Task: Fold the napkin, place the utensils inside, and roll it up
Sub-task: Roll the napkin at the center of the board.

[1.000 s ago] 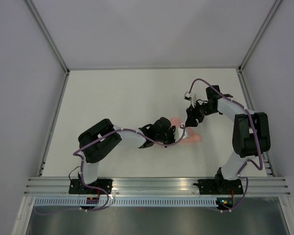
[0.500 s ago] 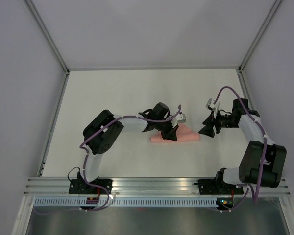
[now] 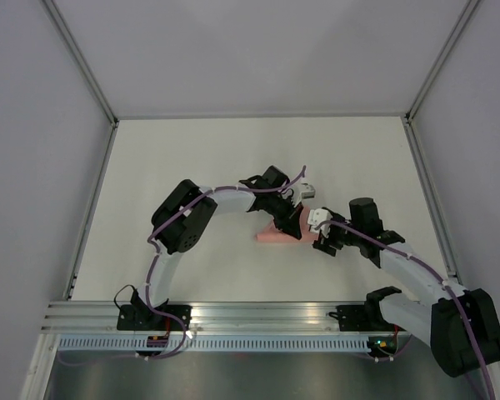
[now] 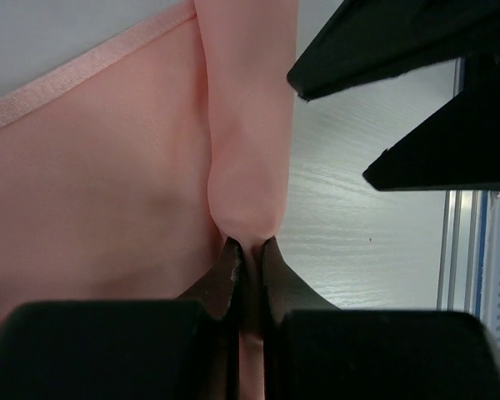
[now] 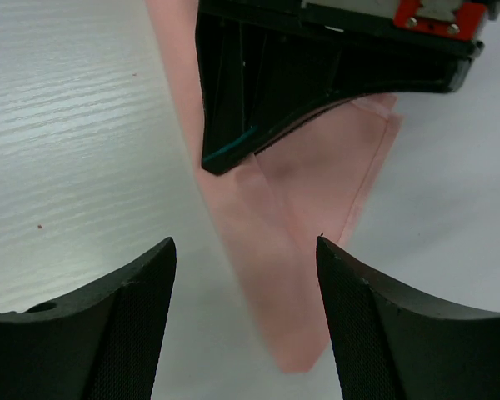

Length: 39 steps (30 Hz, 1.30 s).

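Note:
The napkin is a small folded pink bundle in the middle of the table. My left gripper is over its right part, shut on a raised fold of the cloth, with more napkin spreading to the left. My right gripper is just right of the bundle and open. In the right wrist view its fingertips stand wide on either side of the napkin's pointed end, and the left gripper shows above. The utensils are out of view.
The white table is walled by grey panels at the left, back and right. A metal rail runs along the near edge, behind both arm bases. The right gripper's black fingers hang close beside the left gripper.
The right arm has swung from the far right in to the napkin's right end, and its jaws have opened wider. The left gripper kept its hold; the bundle now looks shorter on the right.

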Each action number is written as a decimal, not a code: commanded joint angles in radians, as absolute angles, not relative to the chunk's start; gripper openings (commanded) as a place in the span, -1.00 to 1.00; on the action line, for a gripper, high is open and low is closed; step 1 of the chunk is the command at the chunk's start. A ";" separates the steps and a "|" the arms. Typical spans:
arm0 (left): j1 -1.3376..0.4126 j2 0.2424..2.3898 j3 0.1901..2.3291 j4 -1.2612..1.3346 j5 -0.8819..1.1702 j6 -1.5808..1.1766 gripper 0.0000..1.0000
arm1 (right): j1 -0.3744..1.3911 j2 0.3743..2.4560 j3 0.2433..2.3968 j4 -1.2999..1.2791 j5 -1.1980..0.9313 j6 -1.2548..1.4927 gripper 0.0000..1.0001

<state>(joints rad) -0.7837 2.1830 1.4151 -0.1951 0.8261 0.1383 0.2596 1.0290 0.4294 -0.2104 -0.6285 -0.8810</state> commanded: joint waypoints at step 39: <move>-0.732 2.158 1.402 -0.387 0.821 0.031 -0.35 | 0.523 1.385 0.509 -0.124 -0.380 -0.880 -0.39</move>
<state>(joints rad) -0.7452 2.1899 1.4361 -0.3164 0.8951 0.0753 0.5266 1.3399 0.4904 -0.0357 -0.3916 -0.8711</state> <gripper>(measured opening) 0.317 0.363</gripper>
